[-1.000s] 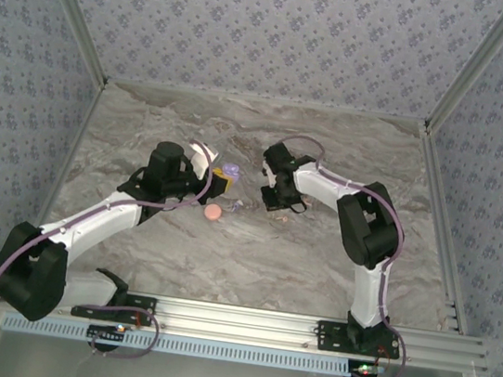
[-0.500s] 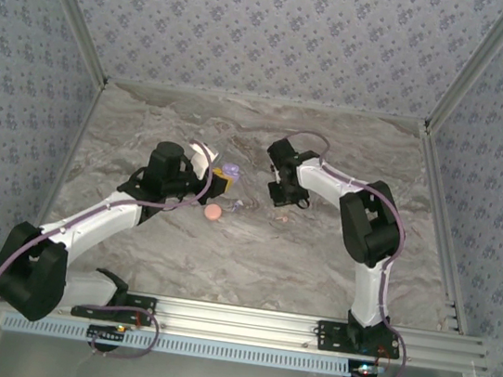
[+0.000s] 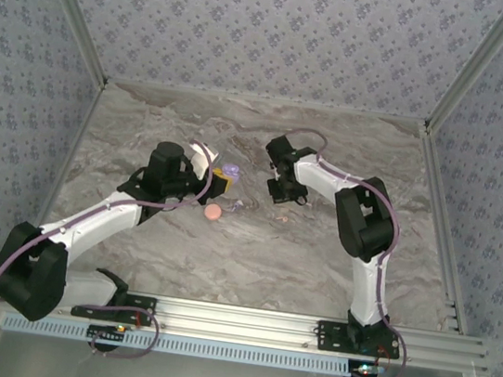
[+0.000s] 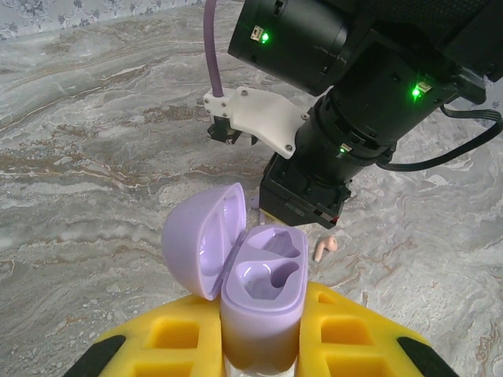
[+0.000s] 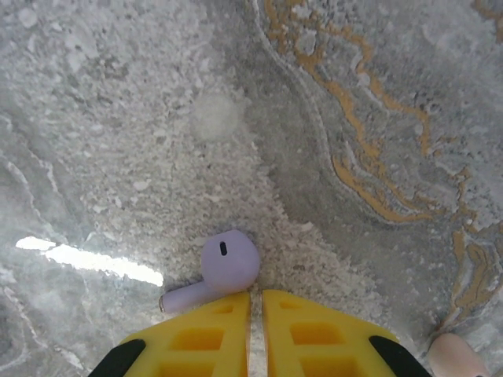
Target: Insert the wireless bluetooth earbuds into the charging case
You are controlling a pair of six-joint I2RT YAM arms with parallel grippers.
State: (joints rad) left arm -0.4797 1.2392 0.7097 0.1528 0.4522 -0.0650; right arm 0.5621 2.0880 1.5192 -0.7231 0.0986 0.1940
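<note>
My left gripper (image 4: 263,334) is shut on the lilac charging case (image 4: 263,290), holding it upright between yellow fingers. The lid (image 4: 196,239) hangs open to the left and both sockets are empty. In the top view the case (image 3: 231,169) sits mid-table with my left gripper (image 3: 220,180) on it. A lilac earbud (image 5: 224,265) lies on the marble, touching the left fingertip of my right gripper (image 5: 255,302), which is shut with nothing between its fingers. My right gripper (image 3: 280,193) points down just right of the case. A pink earbud (image 4: 324,249) lies on the table beside it.
A pink round case (image 3: 213,212) lies on the marble just in front of the left gripper. The right arm's black wrist (image 4: 354,102) hangs close behind the held case. A pinkish object (image 5: 453,355) shows at the right wrist view's bottom corner. Patterned walls enclose the table.
The right arm's wrist has shifted slightly toward the back of the table and turned over the same spot. The left arm and the case have not moved.
</note>
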